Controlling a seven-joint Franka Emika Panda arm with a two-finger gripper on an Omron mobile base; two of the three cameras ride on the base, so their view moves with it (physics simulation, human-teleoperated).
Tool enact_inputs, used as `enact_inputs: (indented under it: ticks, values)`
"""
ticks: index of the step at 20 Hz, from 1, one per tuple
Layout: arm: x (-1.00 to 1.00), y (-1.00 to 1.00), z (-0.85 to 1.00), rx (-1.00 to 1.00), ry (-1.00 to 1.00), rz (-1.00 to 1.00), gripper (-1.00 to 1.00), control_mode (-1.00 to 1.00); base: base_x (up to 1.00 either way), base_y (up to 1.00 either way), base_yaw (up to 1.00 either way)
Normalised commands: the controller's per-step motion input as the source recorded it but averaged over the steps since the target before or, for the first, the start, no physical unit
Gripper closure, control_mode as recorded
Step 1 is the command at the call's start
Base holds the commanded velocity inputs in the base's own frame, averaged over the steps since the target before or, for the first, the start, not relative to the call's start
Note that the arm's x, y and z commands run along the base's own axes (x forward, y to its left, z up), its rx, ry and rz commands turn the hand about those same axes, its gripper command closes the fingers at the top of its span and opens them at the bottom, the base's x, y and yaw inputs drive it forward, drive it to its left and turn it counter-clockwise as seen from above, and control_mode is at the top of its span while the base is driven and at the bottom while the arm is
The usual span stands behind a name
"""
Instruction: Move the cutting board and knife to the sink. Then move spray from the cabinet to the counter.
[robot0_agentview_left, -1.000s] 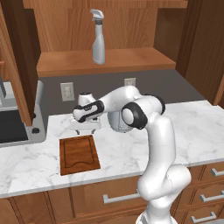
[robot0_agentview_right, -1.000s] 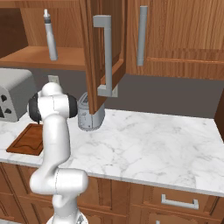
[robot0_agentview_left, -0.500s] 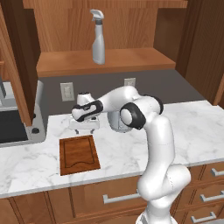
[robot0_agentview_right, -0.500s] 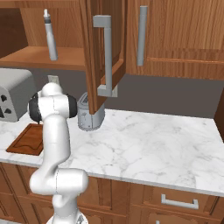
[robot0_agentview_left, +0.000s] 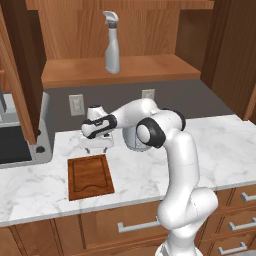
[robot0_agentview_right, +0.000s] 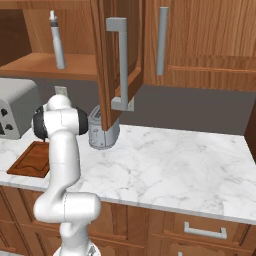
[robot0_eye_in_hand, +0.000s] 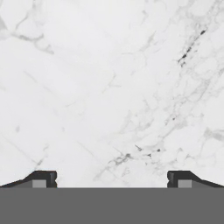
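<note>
The cutting board (robot0_agentview_left: 90, 176) lies flat on the counter (robot0_agentview_left: 220, 145) near its front edge; its corner also shows left of the arm (robot0_agentview_right: 32, 159). My gripper (robot0_agentview_left: 96, 148) hangs just behind the board's far edge, pointing down. In the hand view the gripper (robot0_eye_in_hand: 111, 179) is open, with bare marble and nothing else between the fingertips (robot0_eye_in_hand: 43, 178). The spray (robot0_agentview_left: 112, 46) stands upright on the cabinet shelf (robot0_agentview_left: 150, 70), well above the gripper; it also shows in the right base view (robot0_agentview_right: 57, 42). The knife and the sink are out of view.
The cabinet door (robot0_agentview_right: 107, 60) hangs open over the counter, its grey bar handle (robot0_agentview_right: 122, 65) facing out. A grey toaster (robot0_agentview_right: 17, 112) stands at the left end. A grey rounded toaster (robot0_agentview_right: 102, 132) sits against the wall behind the arm. Drawers (robot0_agentview_left: 140, 225) run below.
</note>
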Motion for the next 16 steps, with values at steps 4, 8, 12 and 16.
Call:
enact_inputs:
  ticks: [4,8,12,16]
  values:
    - [-0.17,0.02,-0.20,0.00,0.01,0.00,-1.00,-1.00,0.00,0.00,0.00]
    - [-0.28,0.07,-0.21,0.00,0.00,0.00,-1.00,-1.00,0.00,0.00,0.00]
    - [-0.38,0.10,-0.20,0.00,0.00,0.00,-1.00,-1.00,0.00,0.00,0.00]
    - [-0.46,0.10,-0.16,0.00,0.00,0.00,-1.00,-1.00,0.00,0.00,0.00]
